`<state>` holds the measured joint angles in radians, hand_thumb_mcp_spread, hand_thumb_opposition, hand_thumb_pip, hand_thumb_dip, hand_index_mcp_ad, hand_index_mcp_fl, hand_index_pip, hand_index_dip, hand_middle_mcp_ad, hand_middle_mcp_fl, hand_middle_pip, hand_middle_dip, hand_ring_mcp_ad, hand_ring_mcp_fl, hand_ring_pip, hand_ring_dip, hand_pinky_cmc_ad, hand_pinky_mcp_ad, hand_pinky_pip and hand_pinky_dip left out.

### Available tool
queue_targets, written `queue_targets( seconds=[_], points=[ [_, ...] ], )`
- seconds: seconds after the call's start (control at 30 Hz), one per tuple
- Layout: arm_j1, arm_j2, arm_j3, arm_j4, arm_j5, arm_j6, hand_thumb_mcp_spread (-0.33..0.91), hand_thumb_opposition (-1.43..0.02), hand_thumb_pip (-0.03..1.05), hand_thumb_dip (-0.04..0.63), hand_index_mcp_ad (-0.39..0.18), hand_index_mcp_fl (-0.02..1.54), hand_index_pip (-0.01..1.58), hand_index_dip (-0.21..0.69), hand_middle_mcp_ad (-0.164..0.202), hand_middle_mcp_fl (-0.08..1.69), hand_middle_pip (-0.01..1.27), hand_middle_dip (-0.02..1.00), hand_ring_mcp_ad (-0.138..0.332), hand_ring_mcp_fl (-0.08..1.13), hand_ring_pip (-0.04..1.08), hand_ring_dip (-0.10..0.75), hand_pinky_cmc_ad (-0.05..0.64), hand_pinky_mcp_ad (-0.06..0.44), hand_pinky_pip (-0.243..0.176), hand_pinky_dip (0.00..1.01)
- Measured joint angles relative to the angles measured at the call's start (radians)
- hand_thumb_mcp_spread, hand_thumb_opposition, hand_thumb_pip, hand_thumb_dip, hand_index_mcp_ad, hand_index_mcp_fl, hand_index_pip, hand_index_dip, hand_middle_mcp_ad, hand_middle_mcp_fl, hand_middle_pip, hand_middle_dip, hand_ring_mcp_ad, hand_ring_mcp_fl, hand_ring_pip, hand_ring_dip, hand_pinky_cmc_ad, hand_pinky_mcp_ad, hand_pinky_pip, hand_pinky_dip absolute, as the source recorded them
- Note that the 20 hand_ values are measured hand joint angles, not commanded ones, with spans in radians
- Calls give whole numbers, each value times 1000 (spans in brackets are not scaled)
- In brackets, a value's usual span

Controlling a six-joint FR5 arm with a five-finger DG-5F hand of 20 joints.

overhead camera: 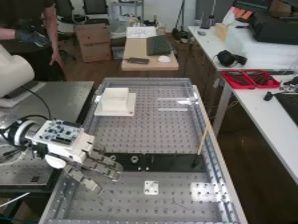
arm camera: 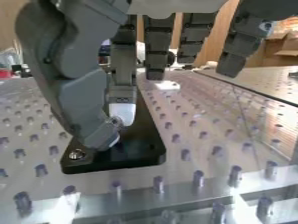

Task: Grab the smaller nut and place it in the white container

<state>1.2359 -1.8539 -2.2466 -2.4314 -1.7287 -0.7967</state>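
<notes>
Hand (overhead camera: 92, 163), dark grey, at the left end of the long black rectangular plate (overhead camera: 169, 163) on the perforated metal bench (overhead camera: 143, 136). Its fingers are closed; can't tell if they're gripping something. Two small round metal pieces, left one (overhead camera: 113, 158) and right one (overhead camera: 134, 159), sit toward the plate's left end, likely the nuts; can't confirm which is smaller. Square white container (overhead camera: 115, 102) is far left. Judged step: picking. Check size first, pinch across opposite sides, centred, light force, no nudging its neighbour. Lift straight up before heading far.
</notes>
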Motion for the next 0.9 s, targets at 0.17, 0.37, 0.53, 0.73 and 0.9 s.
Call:
queue_targets(
  seconds=[0.17,0.37,0.53,0.73,0.9],
  points=[
    [0,12,2,-5,-4,-7,499,-942,579,316,-91,288,1522,332,24,180,131,206,87,5,99,87,337,278,3,209],
    [0,21,8,-17,-9,-14,499,-941,579,316,-91,288,1522,332,24,180,131,202,87,7,99,87,337,278,3,209],
    [3,26,10,-19,-12,-14,499,-941,579,316,-91,284,1522,332,24,194,131,206,84,12,96,87,337,278,3,209],
    [18,60,13,-50,-22,-15,499,-941,579,316,-91,284,1524,332,24,194,127,206,84,12,96,87,337,278,3,209],
    [43,105,19,-95,-42,-25,499,-941,579,316,-91,284,1524,332,24,194,127,206,84,12,96,87,337,278,3,209]
  ],
)
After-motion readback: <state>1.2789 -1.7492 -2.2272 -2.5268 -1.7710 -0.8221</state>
